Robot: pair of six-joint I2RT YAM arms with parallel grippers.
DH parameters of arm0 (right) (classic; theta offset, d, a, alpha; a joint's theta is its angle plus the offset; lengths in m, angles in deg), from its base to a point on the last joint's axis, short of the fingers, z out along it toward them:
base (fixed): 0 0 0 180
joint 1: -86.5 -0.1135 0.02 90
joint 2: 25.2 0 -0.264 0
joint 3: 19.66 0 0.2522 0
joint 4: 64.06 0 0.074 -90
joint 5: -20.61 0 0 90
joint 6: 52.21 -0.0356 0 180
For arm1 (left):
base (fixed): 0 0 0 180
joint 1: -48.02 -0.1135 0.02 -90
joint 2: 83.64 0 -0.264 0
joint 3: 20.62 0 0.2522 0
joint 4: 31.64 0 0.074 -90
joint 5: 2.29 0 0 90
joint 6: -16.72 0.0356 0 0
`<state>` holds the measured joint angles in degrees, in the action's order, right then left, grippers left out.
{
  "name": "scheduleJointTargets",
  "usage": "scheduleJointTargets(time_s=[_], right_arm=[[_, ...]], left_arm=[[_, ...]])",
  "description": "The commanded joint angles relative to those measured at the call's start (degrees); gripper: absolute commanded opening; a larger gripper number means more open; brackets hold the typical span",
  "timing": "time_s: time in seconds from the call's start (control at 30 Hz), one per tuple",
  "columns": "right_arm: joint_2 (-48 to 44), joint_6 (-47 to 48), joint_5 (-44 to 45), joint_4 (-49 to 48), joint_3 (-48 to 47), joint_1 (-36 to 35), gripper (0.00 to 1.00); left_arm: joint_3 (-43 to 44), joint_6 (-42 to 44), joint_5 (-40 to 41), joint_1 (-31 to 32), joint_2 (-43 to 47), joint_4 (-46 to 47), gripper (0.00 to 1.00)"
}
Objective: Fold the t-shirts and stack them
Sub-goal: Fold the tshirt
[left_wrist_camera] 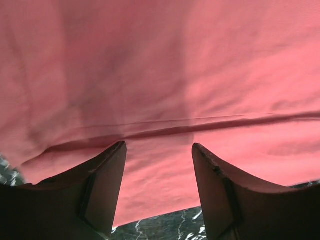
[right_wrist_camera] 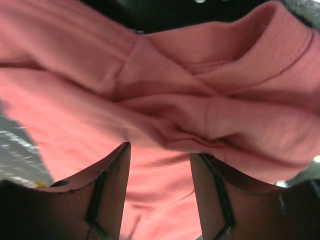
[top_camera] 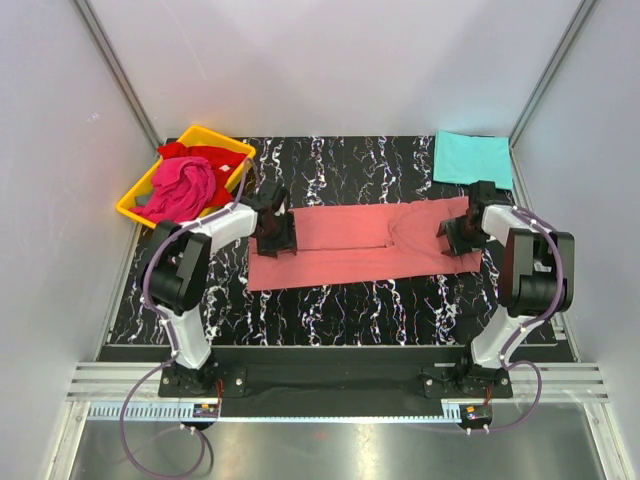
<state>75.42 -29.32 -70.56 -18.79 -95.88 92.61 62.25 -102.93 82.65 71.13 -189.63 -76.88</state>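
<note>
Salmon shirt [top_camera: 350, 245] lies across the middle of the bench [top_camera: 340, 300]. It is already folded lengthwise into a long band, with the collar toward the right edge and the hem toward the left.

Left pincer [left_wrist_camera: 157, 145] sits low over the hem end. Its jaws are spread and released, with flat cloth showing in the gap and a seam line running just ahead of the tips.

Right pincer [right_wrist_camera: 160, 147] is at the collar end. Its jaws are also spread and nothing is clamped. The cloth there is bunched and rumpled just past the tips.

Turquoise shirt [top_camera: 472, 158] is a neat flat rectangle in the far right corner. I judge it finished and the base of the stack.

Tray [top_camera: 222, 137] is in the far left corner. It holds the magenta shirt [top_camera: 183, 188] crumpled in a heap, with the red shirt [top_camera: 210, 155] partly under and behind it. Neither is folded.

Progress estimate:
- One shirt of four is done.
- The salmon one is about halfway. It lacks the crosswise fold and placement on the turquoise.
- Two shirts are not started.
- The rumpled collar may need smoothing before the crosswise fold.
</note>
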Motion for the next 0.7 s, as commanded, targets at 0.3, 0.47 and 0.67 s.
scheduleJointTargets(time_s=[0.3,0.47,0.67], right_arm=[[6.4,21.4,-2.2,-3.9,-3.5,-5.4,0.59],[13.5,32.0,-11.1,-7.0,-11.2,-7.8,0.59],[25.8,37.3,-15.2,-2.6,-26.6,-10.3,0.59]], left_arm=[[-27.2,-17.1,7.8,-0.3,21.7,-2.2,0.61],[-32.1,-24.4,4.0,0.1,40.8,-3.0,0.61],[-24.3,-19.7,0.4,0.3,47.1,-5.9,0.63]])
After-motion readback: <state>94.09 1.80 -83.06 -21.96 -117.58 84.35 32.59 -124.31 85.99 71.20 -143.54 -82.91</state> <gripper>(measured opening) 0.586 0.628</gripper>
